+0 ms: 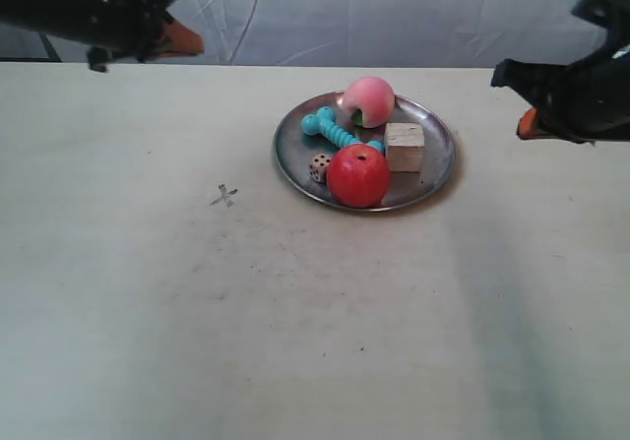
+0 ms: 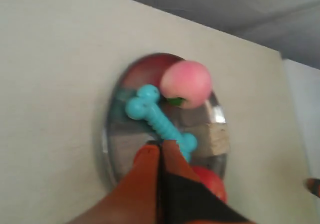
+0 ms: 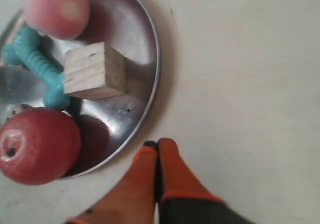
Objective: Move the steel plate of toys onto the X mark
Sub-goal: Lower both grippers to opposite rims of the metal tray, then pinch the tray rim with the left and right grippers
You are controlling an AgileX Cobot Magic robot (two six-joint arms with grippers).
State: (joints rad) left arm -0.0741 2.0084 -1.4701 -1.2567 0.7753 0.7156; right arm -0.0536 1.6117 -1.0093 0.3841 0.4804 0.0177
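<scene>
The steel plate lies on the beige table right of centre. It holds a pink peach, a turquoise bone, a wooden cube, a small spotted tan ball and a red apple. The faint X mark is drawn left of the plate, apart from it. My left gripper hangs shut and empty at the far back left, its tips pointing toward the bone. My right gripper is shut and empty just outside the plate's rim, near the cube.
A pale wrinkled backdrop closes off the table's far edge. Bare beige tabletop stretches in front of the plate and around the X mark. The right gripper's orange tip shows at the edge of the left wrist view.
</scene>
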